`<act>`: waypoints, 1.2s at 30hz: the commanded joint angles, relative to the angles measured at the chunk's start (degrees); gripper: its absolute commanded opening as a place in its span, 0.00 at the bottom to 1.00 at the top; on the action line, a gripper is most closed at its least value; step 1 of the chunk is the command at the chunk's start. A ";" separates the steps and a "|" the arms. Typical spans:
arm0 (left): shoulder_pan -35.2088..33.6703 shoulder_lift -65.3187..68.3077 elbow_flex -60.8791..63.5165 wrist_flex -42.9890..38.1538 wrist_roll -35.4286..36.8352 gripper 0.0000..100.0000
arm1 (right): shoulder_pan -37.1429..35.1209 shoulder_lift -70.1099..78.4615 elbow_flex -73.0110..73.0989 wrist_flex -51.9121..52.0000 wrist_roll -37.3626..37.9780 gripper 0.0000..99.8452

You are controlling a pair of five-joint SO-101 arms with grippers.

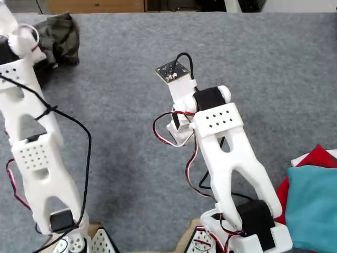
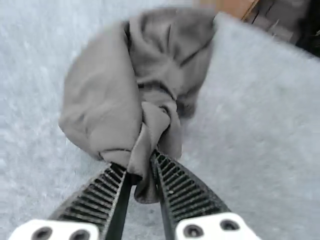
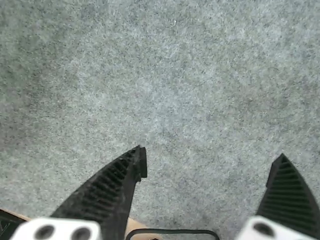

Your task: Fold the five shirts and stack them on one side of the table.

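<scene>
My left claw (image 2: 141, 169) clamped on fold of dark grey-green shirt (image 2: 125, 85), fabric pinched between both fingers. Shirt bunched in lump at far left corner of grey surface (image 1: 263, 63), close to far edge. My right claw (image 3: 211, 155) spread wide open, hanging over bare felt-like patch near middle. Folded stack at right edge, beside my right arm's base: teal shirt (image 1: 313, 208) on top, red shirt (image 1: 316, 157) under it, sliver of white cloth (image 1: 300, 157) touching red
</scene>
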 commanded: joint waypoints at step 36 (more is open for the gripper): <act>62.42 -85.58 74.29 0.62 14.59 0.21 | 43.74 0.04 -10.95 9.23 -0.09 0.38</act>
